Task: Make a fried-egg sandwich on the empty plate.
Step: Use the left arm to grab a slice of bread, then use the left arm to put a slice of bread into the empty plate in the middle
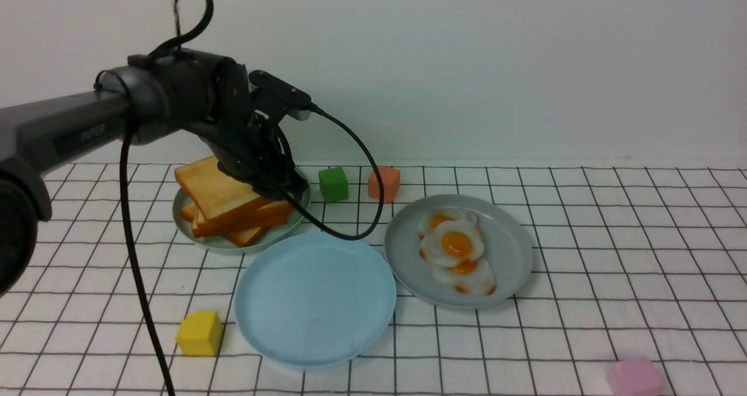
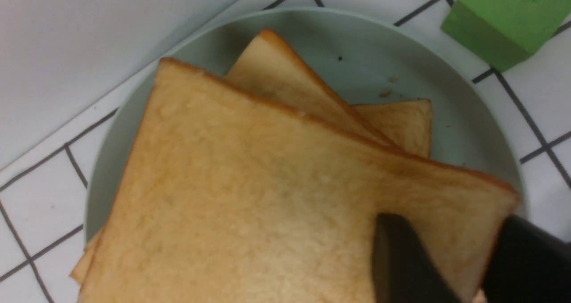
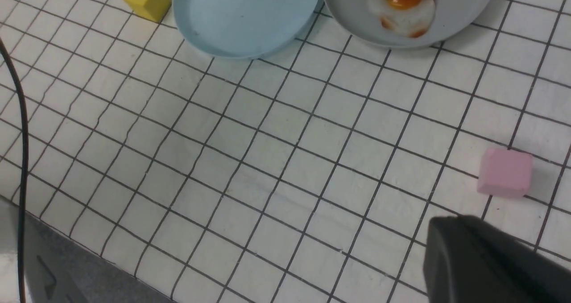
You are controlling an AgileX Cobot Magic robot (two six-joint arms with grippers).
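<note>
Front view: blue plate [image 1: 315,302] bare at 6 o'clock, nothing assembled yet; left jaws closing around a corner of top toast [image 1: 213,195] on green plate [image 1: 210,243] at its 11 o'clock, eggs [image 1: 454,244] untouched at its 2 o'clock, right jaws shut.

I see the light-blue plate [image 3: 250,26] on the gridded surface [image 3: 285,160], just beside the grey plate [image 3: 461,4] holding fried eggs [image 3: 403,10]. A yellow cube [image 3: 147,0] sits beside the blue rim; a pink cube [image 3: 505,172] lies near my right pincer [image 3: 486,258].
</note>
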